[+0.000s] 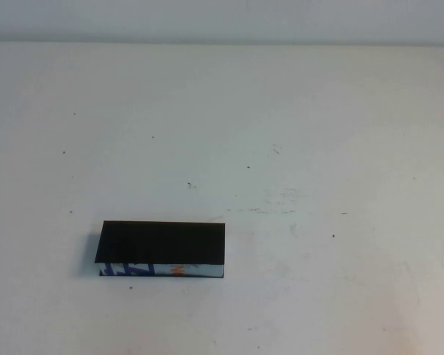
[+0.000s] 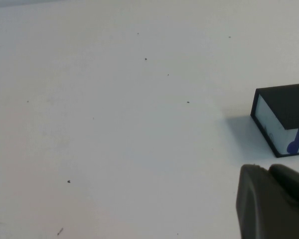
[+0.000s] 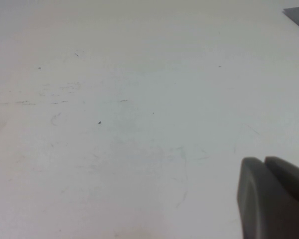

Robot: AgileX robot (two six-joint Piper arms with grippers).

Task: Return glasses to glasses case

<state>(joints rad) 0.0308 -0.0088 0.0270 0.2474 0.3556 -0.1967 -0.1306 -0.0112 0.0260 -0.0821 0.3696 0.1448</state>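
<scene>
Case closure was complete: the glasses case (image 1: 161, 242), a black box with flat lid down and blue, white and orange front edge, lay left of centre on the speckled white table (image 1: 318, 148), open surface all around, while the left gripper (image 2: 274, 201) and right gripper (image 3: 274, 196) hovered shut, holding nothing.

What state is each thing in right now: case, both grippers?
Rectangular black glasses case with blue, white and orange front edge: lid closed, flat on white table.
Left gripper: shut, empty, near the case's end.
Right gripper: shut, empty, over bare table.
</scene>
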